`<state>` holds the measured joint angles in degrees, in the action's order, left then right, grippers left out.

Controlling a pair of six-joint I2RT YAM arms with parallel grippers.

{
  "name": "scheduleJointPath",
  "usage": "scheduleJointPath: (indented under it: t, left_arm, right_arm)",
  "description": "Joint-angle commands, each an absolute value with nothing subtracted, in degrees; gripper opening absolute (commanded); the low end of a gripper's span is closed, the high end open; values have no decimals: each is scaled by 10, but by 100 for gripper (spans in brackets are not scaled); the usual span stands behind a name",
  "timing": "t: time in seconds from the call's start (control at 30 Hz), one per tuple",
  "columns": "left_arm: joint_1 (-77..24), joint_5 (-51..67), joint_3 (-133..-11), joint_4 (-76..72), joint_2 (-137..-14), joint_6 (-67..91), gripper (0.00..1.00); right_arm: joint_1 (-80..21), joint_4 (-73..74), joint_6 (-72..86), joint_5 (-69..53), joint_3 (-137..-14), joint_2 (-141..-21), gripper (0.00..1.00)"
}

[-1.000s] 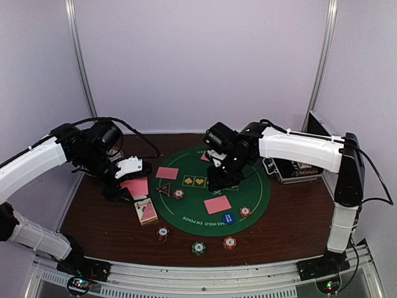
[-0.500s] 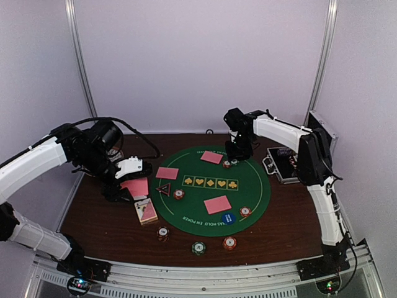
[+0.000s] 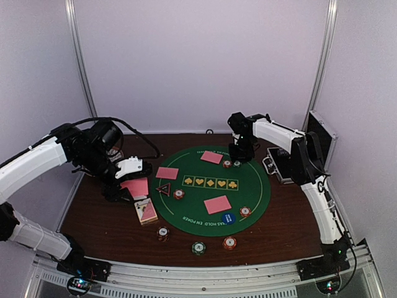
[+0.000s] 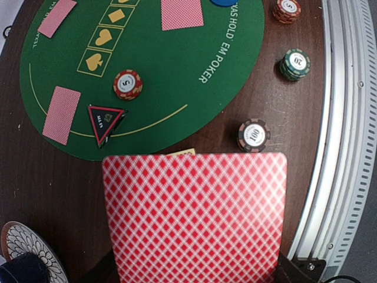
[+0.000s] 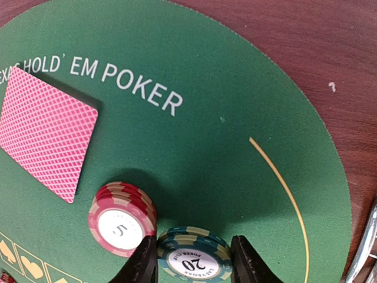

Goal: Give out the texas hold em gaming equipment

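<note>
1. So, right gripper [image 5: 193,254] first. Its two fingers sit tight against either side of the green striped round poker chip marked 20 [image 5: 195,259], so I'm calling it clamped on that chip. It's down low at the far edge of the big round green felt mat [image 5: 235,118]. I can't tell from the wrist view whether the chip is actually resting on the felt.
2. The bit that matters is the red striped round poker chip marked 5 [image 5: 122,219]. It sits just beside the green one, rims touching or very nearly. One of the gripper's fingers [image 5: 143,264] is tucked right against the red chip's near edge.
3. The jaws open roughly along the line the two chips sit on. My guess is that when I let go, that finger swings toward the red chip and could nudge it. The other finger only has bare felt beside it.
4. A pink-backed playing card [image 5: 47,130] lies flat further out on the red chip's side, apart from both chips. I don't think it's in the way.
5. Left gripper [image 3: 127,180] is closed on a deck of pink-backed playing cards [image 4: 194,218]. It holds that deck above the dark wooden table [image 4: 35,194] by the mat's left rim, well apart from this spot. The right arm is clearly the nearer one here.
</note>
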<state>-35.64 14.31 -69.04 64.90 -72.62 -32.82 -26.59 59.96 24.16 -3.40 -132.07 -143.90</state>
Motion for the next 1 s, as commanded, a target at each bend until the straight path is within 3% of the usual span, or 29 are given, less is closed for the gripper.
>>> scheduleJointPath:
  t: [0.0, 0.1, 0.3, 0.47, 0.67, 0.97]
  left_arm:
    - [-358, 150, -703, 645, -727, -328, 0]
    - [-358, 150, -703, 644, -727, -328, 0]
    - [-358, 152, -701, 644, -727, -327, 0]
    - [-358, 152, -705, 643, -727, -326, 0]
    - [-358, 151, -707, 644, -725, -322, 0]
    - [-358, 147, -701, 646, -713, -321, 0]
  right_arm:
    - [-257, 602, 246, -44, -1337, -1460, 30]
    - [-256, 602, 245, -45, -1337, -1460, 50]
    - [-255, 605, 241, -45, -1340, -1434, 62]
    - [-259, 608, 237, -50, -1332, -1387, 65]
    - [-300, 580, 235, -44, -1234, -1277, 68]
    - [-499, 530, 252, -39, -983, -1099, 81]
